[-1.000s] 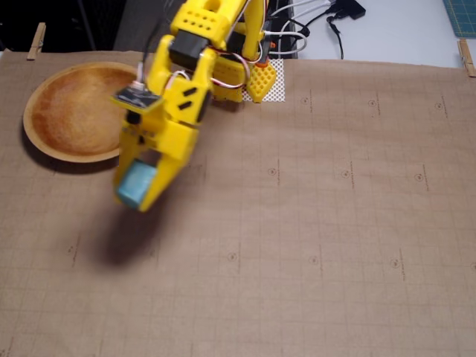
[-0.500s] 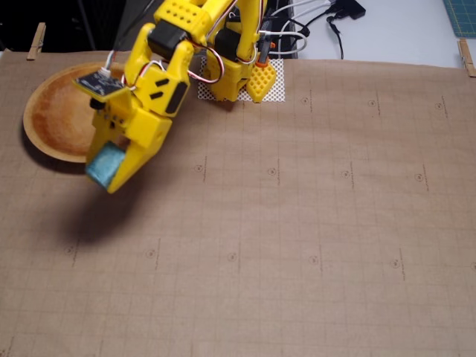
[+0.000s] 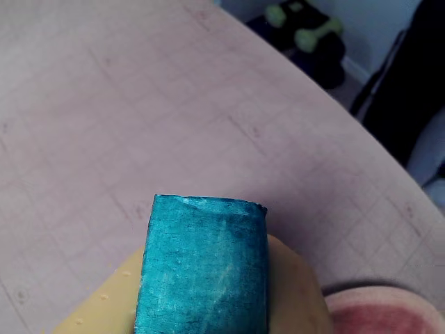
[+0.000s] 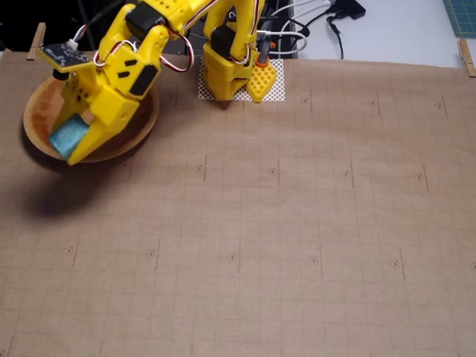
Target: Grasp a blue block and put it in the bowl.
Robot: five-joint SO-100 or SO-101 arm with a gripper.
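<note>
My jaws are clamped on the blue block [image 4: 68, 137], the only block in sight, and I hold it above the one wooden bowl [image 4: 39, 104], over its near rim as the fixed view shows it. That view takes in my whole yellow gripper [image 4: 71, 145], my arm's base [image 4: 230, 71] to the right of the bowl, the gridded brown paper mat [image 4: 312, 223] the bowl sits on, and two wooden clothespins [image 4: 36, 40] at the mat's far corners. The wrist view shows none of that layout; there the block [image 3: 203, 268] fills the lower middle between two yellow fingers [image 3: 292, 289], only a reddish sliver of bowl [image 3: 389, 313] shows at the bottom right, and a pair of green dumbbells [image 3: 306, 28] lies beyond the mat's edge.
</note>
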